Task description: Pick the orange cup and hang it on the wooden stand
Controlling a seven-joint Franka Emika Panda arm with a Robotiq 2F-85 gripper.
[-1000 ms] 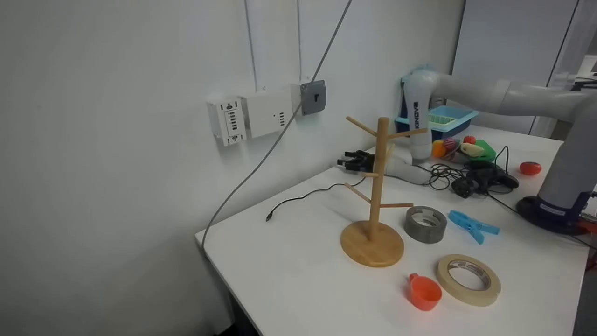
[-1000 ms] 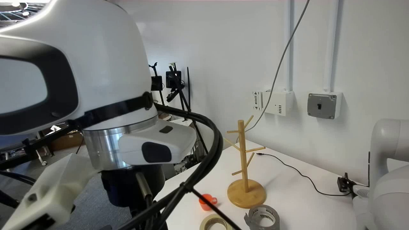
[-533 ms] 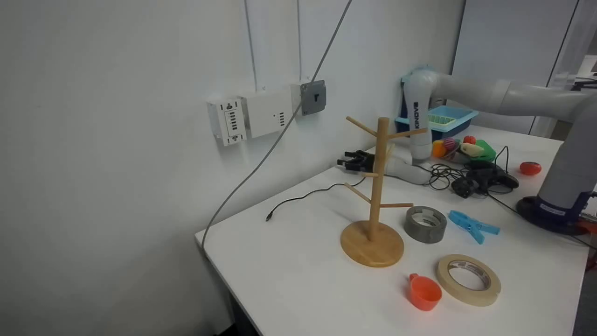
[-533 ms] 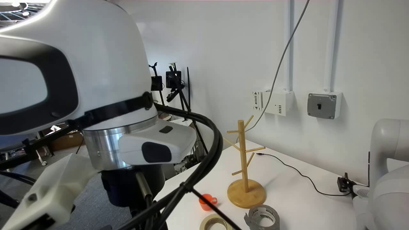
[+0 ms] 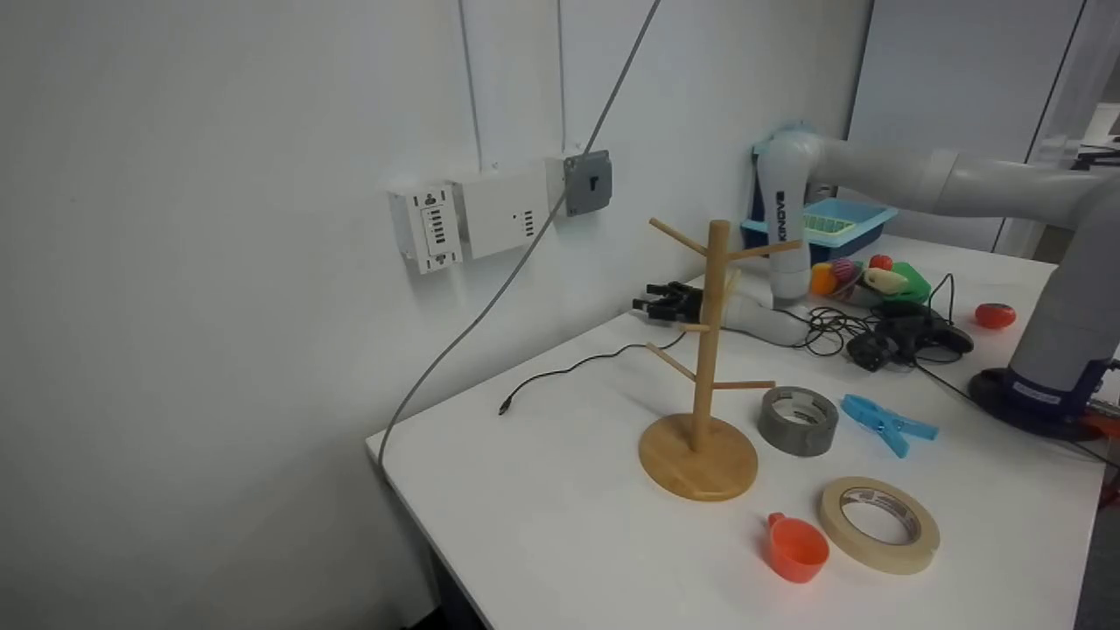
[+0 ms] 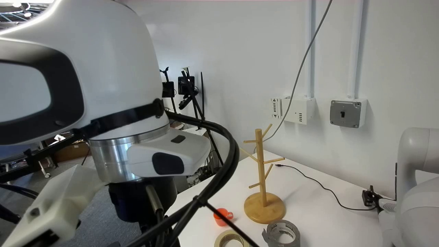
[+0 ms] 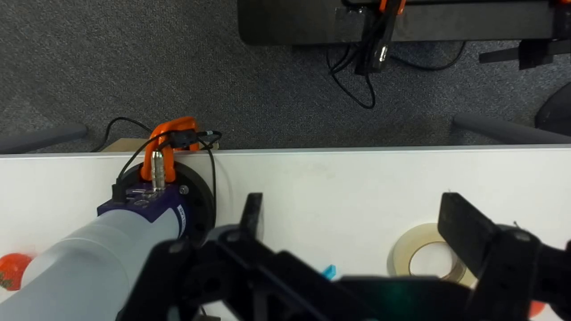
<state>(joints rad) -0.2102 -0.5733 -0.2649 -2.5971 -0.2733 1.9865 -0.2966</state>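
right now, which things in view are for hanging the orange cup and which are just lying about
For the job:
orange cup, not yet hung
wooden stand
pincer, open

Just lying about:
grey tape roll
beige tape roll
blue clip
black cable
red fruit
light blue tray

The place looks like a robotics lab. In an exterior view a white jointed arm [image 5: 927,179] lettered KINOVA stands on a white bench [image 5: 560,516], between two and three o'clock; the wrist view shows, at nine o'clock, an orange clamp [image 7: 167,160] by its base [image 7: 198,198], over the bench edge. In an exterior view another white arm [image 6: 103,61] fills ten o'clock, black cables [image 6: 234,151] looping from it, and black stands [image 6: 186,85] rise at eleven o'clock before a plain off-white wall [image 6: 247,51]. A grey-faced switch box [image 6: 345,113] sits there at three o'clock, with conduit [image 6: 355,48] at two. Grey carpet [image 7: 285,98] lies at twelve o'clock in the wrist view.
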